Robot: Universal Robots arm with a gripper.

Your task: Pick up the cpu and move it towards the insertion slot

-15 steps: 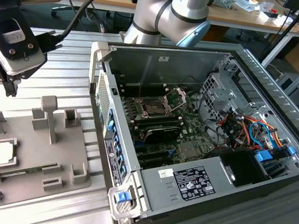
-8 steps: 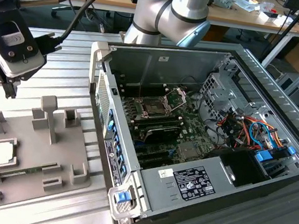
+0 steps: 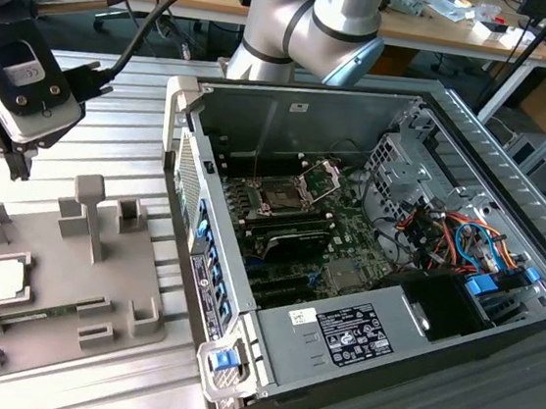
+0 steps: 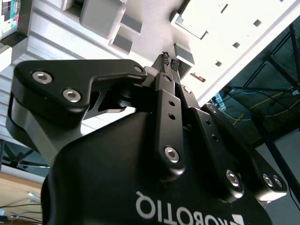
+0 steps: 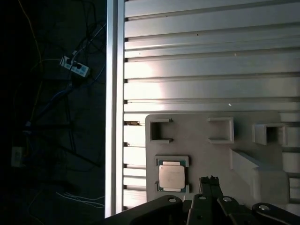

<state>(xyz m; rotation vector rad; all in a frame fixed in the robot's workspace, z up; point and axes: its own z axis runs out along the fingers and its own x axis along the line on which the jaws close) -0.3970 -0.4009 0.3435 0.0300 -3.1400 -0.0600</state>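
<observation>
At the upper left of the exterior view, the pincer (image 3: 20,171) is seen hanging above the grey fixture plate (image 3: 127,277) on the slatted desk (image 3: 135,120). Its 2 fingertips (image 4: 165,61) are pressed together, and nothing is held between them. The cpu (image 3: 0,280) is seated in a recess of that plate at the lower left, apart from the pincer. The insertion slot (image 3: 282,198) is found inside the open computer case (image 3: 417,330) near the frame's middle, with its hinged plate raised.
</observation>
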